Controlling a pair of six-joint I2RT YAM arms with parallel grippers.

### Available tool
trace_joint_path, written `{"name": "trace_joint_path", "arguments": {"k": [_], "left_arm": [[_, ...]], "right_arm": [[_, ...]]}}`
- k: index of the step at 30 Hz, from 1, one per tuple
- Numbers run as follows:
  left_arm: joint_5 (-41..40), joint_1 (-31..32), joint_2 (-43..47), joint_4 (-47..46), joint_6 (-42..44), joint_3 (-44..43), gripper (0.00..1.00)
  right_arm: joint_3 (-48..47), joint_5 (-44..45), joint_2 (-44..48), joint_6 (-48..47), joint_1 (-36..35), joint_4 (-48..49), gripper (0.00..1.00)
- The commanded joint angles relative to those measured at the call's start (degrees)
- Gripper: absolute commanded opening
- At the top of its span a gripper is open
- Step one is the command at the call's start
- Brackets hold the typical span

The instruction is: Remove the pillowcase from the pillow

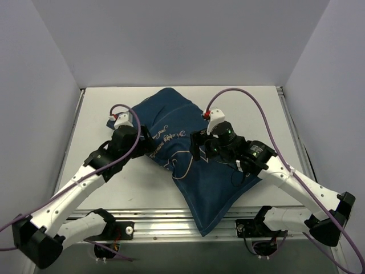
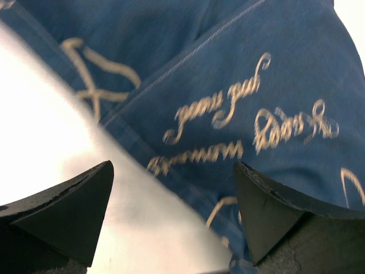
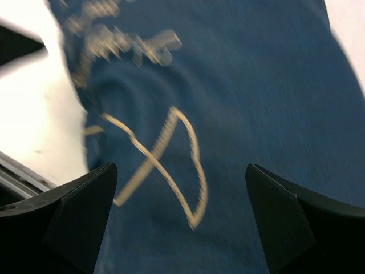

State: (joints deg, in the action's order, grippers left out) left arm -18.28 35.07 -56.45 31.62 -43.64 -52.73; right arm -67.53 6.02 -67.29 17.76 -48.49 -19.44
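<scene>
Though pillow unseen, pillowcase plump.

Here's the pillowcase, dark navy with cream cursive script and looping line drawings, spread across the middle of the table. It sits skewed: one corner points at the table's far edge, and the opposite corner reaches over the near edge. The cloth looks plump and rumpled, with folds creasing its centre and a pale stitched seam showing close up. The pillow itself is hidden from view.

Pillowcase on table, under left end effector and right end effector
</scene>
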Motion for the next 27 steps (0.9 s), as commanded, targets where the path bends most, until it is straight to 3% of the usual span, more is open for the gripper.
{"name": "trace_joint_path", "arguments": {"k": [1,6,10,11,14,17,20,23,27], "left_arm": [[4.21,-2.71,-7.78,-9.19,6.45,-6.85,0.94],[11.94,-8.96,-19.81,-15.88,9.62,-11.60,0.94],[19.49,-10.02,-23.71,-20.00,8.66,-9.08,1.00],[21.51,-9.93,-23.97,-21.84,7.44,-7.75,0.90],[26.63,-9.06,-22.67,-24.05,4.45,-2.04,0.78],[24.89,-4.06,-19.42,-26.77,1.90,5.67,0.67],[21.81,3.50,-15.02,-27.57,-1.18,11.13,0.67],[19.52,10.18,-10.89,-27.41,-6.00,14.14,0.67],[10.14,18.00,-4.13,-24.94,-9.88,15.38,0.71]], "right_arm": [[6.94,6.54,3.56,6.04,0.76,-5.51,0.90],[16.10,4.10,10.33,10.80,1.47,-5.70,0.91],[21.64,3.73,13.06,12.91,3.13,-3.15,0.92],[21.91,4.08,12.62,12.83,4.18,-2.80,0.93],[21.56,2.95,9.99,12.30,10.83,-1.22,0.94],[22.70,-3.19,7.70,11.68,16.48,5.80,0.95],[23.32,-8.81,2.00,12.21,23.16,13.36,0.95],[19.90,-8.49,-5.47,10.99,25.46,16.62,0.92],[13.75,-3.76,-11.37,7.47,25.55,16.64,0.92]]}}
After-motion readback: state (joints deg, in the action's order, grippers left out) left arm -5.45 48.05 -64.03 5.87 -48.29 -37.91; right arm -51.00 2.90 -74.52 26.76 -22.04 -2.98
